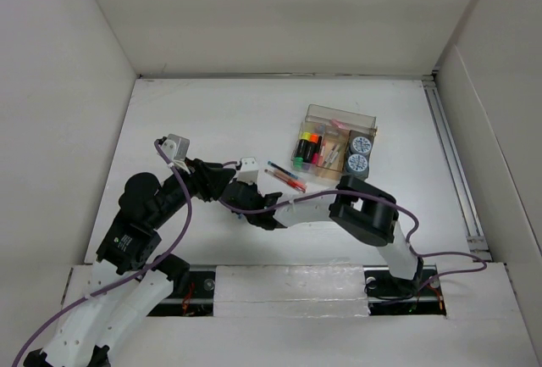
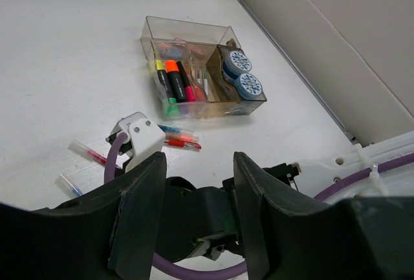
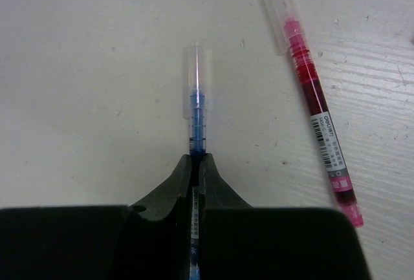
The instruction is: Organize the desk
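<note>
We're pinching the blue pen [image 3: 195, 118] in the right gripper [image 3: 195, 159], cap pointing straight ahead along the desk [image 1: 212, 121]; red pen [image 3: 315, 108] lying beside, left gripper [image 2: 198, 163] gaping empty.

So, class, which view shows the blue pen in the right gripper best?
The right wrist view: the blue pen lies close and centred, pinched in the right gripper. The left wrist view shows only its capped end beside the arms. The top view hides it under the arms.

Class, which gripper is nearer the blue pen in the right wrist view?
Right. The right gripper is shut on the blue pen; the left gripper hangs open, apart from it.
</note>
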### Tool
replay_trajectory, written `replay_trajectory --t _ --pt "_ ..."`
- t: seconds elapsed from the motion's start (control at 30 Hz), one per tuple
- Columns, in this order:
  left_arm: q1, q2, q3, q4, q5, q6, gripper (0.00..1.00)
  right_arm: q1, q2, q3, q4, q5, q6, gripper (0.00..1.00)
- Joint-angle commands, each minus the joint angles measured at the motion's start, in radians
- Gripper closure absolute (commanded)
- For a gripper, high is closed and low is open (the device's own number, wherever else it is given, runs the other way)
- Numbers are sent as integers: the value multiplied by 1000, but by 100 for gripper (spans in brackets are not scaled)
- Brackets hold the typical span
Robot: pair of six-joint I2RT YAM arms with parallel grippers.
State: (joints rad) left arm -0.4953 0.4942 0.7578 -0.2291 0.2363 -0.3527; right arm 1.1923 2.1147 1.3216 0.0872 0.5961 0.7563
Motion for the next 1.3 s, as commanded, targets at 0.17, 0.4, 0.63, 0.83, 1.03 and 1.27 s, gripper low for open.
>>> replay_trajectory --t 0.17,0.4,0.63,0.83,1.03,1.27 --pt "3 -5 15 37 18 11 58 6 -190 -128 41 -107 -12 100" --pt "3 -6 14 39 18 11 58 6 -479 -301 164 -127 -5 100" --pt "3 -5 15 37 20 11 58 -17 -571 -381 190 -29 54 100" --pt "3 -3 14 39 20 11 58 -118 -691 -521 293 -5 164 100" --pt "3 -3 14 37 20 11 58 -238 -757 -598 293 -28 186 100" --pt "3 1 14 37 21 11 58 -480 -760 -628 261 -128 281 100"
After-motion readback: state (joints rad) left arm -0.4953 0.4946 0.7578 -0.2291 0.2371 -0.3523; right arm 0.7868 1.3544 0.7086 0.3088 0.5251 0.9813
